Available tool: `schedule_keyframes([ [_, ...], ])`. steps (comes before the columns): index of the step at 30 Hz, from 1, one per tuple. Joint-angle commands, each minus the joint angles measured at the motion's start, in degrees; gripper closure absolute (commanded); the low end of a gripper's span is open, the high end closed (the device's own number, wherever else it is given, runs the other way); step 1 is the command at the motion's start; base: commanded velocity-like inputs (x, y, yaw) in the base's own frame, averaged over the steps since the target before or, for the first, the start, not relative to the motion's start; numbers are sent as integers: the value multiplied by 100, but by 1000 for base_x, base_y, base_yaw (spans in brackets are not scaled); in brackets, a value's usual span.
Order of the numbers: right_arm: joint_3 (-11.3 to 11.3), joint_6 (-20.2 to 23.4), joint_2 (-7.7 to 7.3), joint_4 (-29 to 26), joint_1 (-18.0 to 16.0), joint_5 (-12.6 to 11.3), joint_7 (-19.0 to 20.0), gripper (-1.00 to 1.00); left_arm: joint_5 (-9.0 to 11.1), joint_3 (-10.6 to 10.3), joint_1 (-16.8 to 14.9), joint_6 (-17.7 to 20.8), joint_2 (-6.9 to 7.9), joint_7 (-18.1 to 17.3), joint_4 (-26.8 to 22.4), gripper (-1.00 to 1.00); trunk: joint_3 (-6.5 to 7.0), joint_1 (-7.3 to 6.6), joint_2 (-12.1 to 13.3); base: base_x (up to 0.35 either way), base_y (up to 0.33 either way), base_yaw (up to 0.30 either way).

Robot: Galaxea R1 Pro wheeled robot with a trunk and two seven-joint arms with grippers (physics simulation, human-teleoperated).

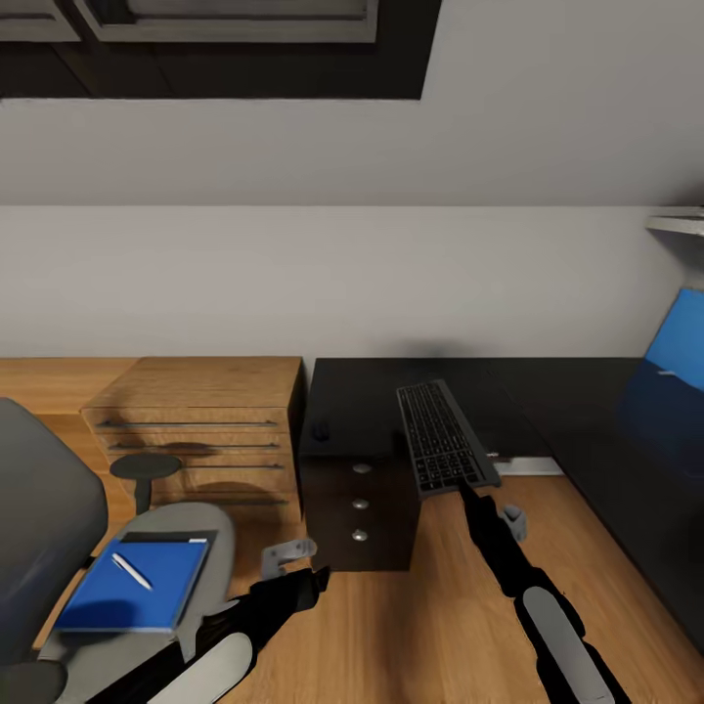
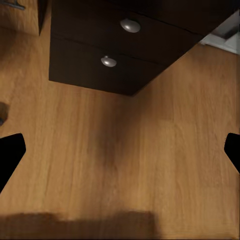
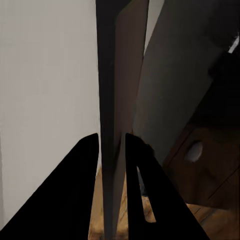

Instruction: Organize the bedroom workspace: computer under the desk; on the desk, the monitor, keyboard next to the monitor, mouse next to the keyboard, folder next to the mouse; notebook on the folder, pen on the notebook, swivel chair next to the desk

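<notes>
The right hand (image 1: 467,489) grips the keyboard (image 1: 442,435) by its near short end; in the right wrist view the two fingers (image 3: 80,190) pinch a thin slab seen edge-on. The keyboard is held up over the near edge of the black counter (image 1: 362,401), its long axis running away from the robot toward the wall, so the free end already hangs above the countertop. The next move, as I judge it, is to carry it further in and lay it flat, turning it to sit by the monitor. The left hand (image 1: 290,557) hangs low over the oak floor (image 2: 125,165) near the dark drawer unit (image 1: 357,508), its fingers spread wide and holding nothing. It is the nearer arm to the chair (image 1: 49,508), where the blue folder (image 1: 137,587) lies on the seat with the pen (image 1: 130,570) on top.
</notes>
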Motion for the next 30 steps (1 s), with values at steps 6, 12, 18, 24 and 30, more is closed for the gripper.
schedule_keyframes([
  [6, 9, 14, -99, -10, 2, -89, 2, 100, 16, -15, -6, 21, 3, 35, -10, -100, 102, -135, 238, -291, -233, 0],
  [12, 9, 4, -104, -4, 3, -91, 0, 100, 11, -15, -6, 21, 3, 35, -10, -100, 210, -267, 478, -291, -234, 0],
  [18, -9, -24, -107, -2, 3, -97, -9, 100, 7, -24, -9, 21, 3, 35, -12, -100, 318, -399, 719, -291, -233, 0],
  [24, -87, -16, -108, -2, 3, -91, -9, 100, 6, -58, -8, 14, -53, 35, -10, -100, 425, -531, 960, -291, -232, 0],
  [30, -147, -15, -108, 4, 3, -91, -17, 100, 7, -56, -6, 4, -67, 35, -11, -100, 533, -663, 1200, -302, -192, 0],
])
